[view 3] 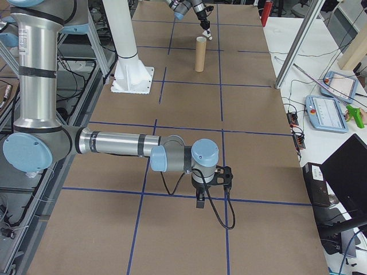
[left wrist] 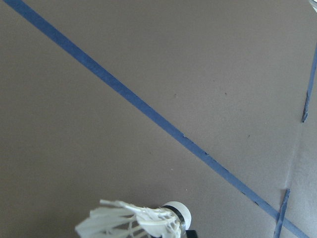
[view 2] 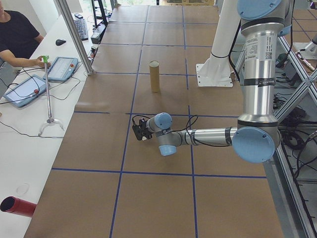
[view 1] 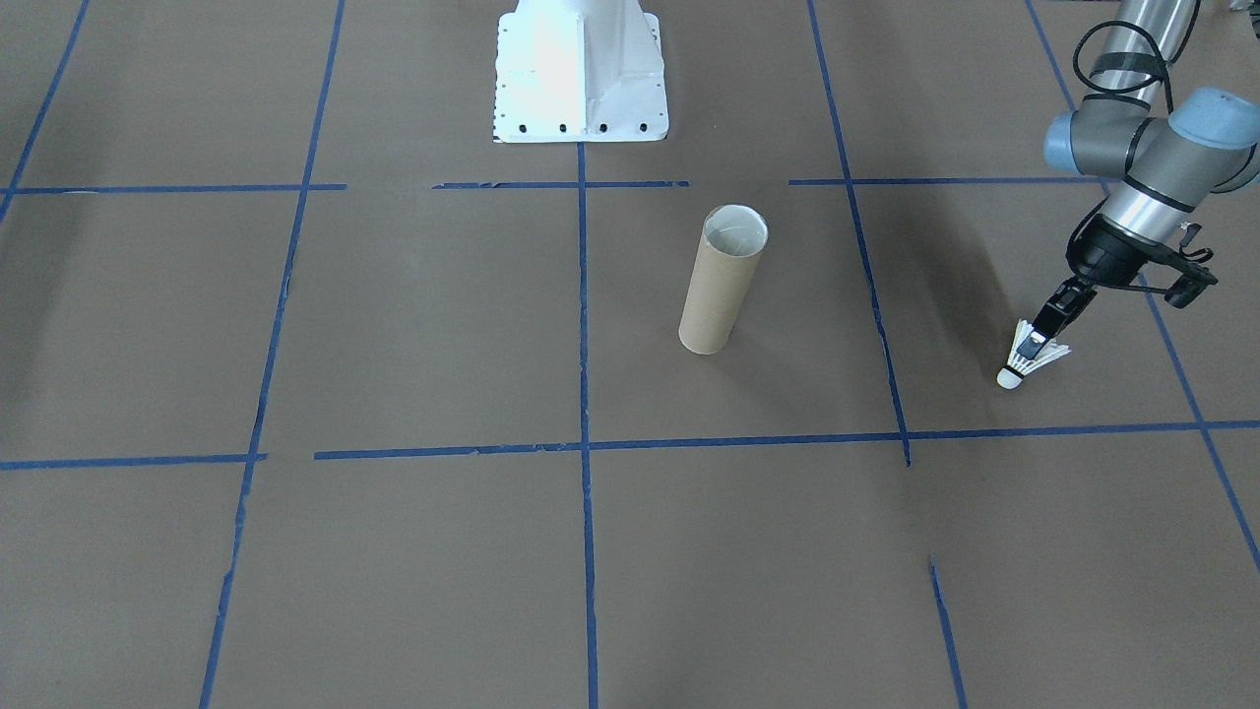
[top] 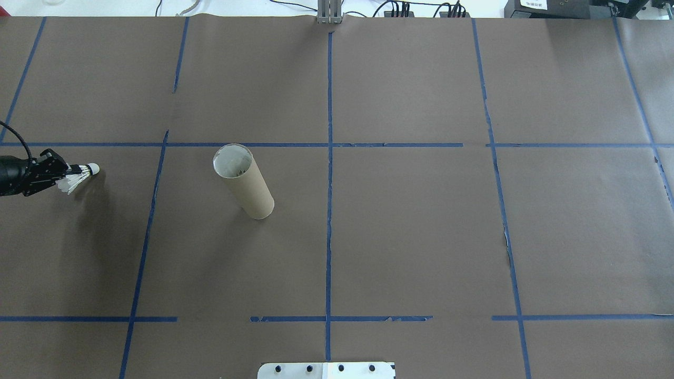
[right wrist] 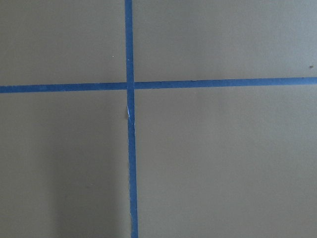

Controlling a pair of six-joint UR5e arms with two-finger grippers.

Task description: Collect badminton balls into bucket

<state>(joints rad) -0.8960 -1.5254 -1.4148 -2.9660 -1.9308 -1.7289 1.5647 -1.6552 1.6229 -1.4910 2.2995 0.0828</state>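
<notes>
The front-facing view shows the left hand (view 1: 1035,342) pinching the shuttlecock (view 1: 1027,364); the right hand's (view 3: 200,200) state: cannot tell.

Arm label (view 2: 260,49): a printed strip runs along the near arm's silver tube — too small to read.
Box sticker (top: 533,4): white, with dark print — not legible.

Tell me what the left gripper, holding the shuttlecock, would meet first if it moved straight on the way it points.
Probably the brown paper table cover: the left gripper points steeply down, holding the white feather shuttlecock just above it.
</notes>
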